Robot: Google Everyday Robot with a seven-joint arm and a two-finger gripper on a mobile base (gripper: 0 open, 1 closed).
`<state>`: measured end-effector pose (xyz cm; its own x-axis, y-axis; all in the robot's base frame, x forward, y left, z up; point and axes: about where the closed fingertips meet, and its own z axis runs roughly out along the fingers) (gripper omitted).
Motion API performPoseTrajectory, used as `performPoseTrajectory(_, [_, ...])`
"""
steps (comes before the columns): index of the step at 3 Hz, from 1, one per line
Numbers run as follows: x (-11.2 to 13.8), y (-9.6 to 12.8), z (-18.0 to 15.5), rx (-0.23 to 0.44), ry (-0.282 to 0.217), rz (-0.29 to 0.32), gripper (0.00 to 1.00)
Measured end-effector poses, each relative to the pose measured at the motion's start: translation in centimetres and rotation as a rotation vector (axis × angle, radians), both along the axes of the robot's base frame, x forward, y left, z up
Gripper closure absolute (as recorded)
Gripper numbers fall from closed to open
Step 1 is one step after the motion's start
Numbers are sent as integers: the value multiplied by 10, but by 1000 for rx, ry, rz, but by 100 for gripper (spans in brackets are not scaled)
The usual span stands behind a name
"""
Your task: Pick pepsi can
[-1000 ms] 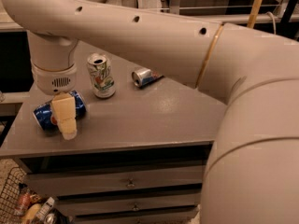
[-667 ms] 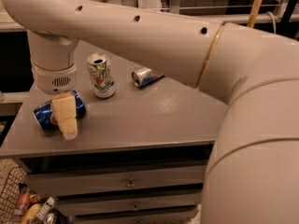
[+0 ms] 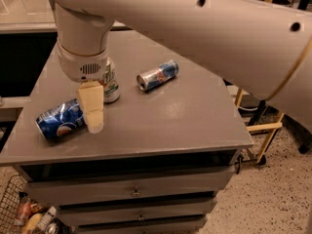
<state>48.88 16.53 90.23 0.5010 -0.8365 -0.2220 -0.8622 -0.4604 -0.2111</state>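
The pincer (image 3: 93, 122) hangs below the robot's white wrist over the front left part of the grey desk (image 3: 180, 123). Its beige tip is low and covers the right end of the pepsi can (image 3: 57, 122). Whether the pincer is spread or pressed together cannot be told. The pepsi can lies on its side near the desk's left front edge. Behind the wrist stands a white-and-green can (image 3: 111, 83), upright. To its right a slim silver-and-blue can (image 3: 158, 75) lies on its side, well apart from the pepsi can.
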Motion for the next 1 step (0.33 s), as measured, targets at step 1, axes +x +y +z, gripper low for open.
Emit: performPoseTrajectory(1, [-1,-2,3,2,-6,-4,0])
